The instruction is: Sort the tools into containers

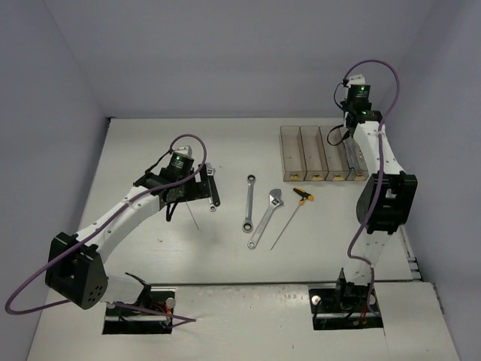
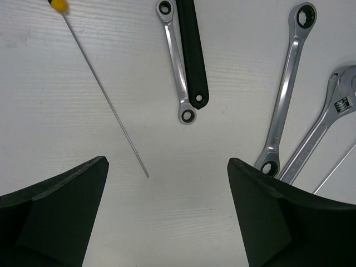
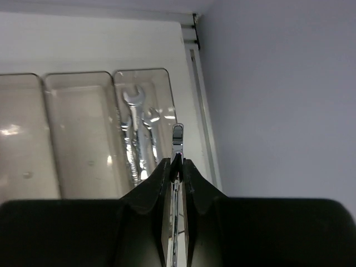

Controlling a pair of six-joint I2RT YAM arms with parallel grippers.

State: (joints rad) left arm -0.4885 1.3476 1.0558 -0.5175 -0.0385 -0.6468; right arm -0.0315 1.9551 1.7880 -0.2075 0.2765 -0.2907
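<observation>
Four clear brownish bins (image 1: 323,154) stand in a row at the back right. My right gripper (image 1: 355,154) hangs over the rightmost bin (image 3: 167,78) and is shut on a silver wrench (image 3: 177,139), seen edge-on between the fingers. Silver wrenches (image 3: 139,133) lie in that bin. My left gripper (image 2: 167,183) is open and empty above bare table. Ahead of it lie a yellow-handled rod driver (image 2: 105,94), a small silver wrench (image 2: 177,61), a black-handled spanner (image 2: 192,50), a long ring wrench (image 2: 286,89) and an adjustable spanner (image 2: 325,128).
In the top view the ring wrench (image 1: 248,203), the adjustable spanner (image 1: 267,218) and a T-handle driver (image 1: 289,218) lie mid-table between the arms. The two bins left of the rightmost one (image 3: 78,133) look empty. The right wall stands close beside the bins.
</observation>
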